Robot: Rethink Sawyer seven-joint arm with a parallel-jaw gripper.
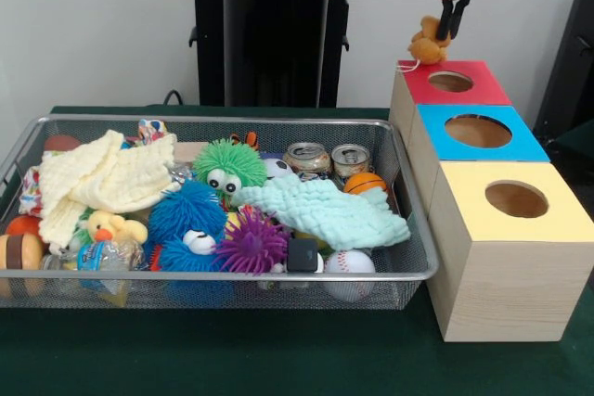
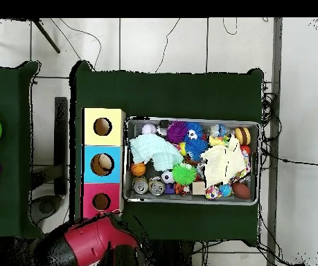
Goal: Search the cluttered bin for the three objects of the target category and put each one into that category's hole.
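My gripper [image 1: 448, 32] hangs at the upper right, shut on a small yellow-orange plush toy [image 1: 427, 46]. The toy dangles just above the back left corner of the red-topped box [image 1: 453, 82], a little left of its round hole. Beside it stand a blue-topped box [image 1: 477, 131] and a yellow-topped box [image 1: 515, 199], each with a hole. In the overhead view the red arm [image 2: 85, 242] covers the gripper, and the red box [image 2: 101, 201] lies just above it. The wire bin [image 1: 408, 271] holds mixed toys, cans and cloths.
In the bin lie a green fuzzy toy [image 1: 229, 164], a blue fuzzy toy [image 1: 188, 215], a purple spiky ball [image 1: 252, 243], two cans [image 1: 308, 157], a basketball [image 1: 365, 183], a baseball [image 1: 350, 262], a yellow duck [image 1: 111, 226], a yellow cloth [image 1: 102, 178] and a mint cloth [image 1: 325, 210].
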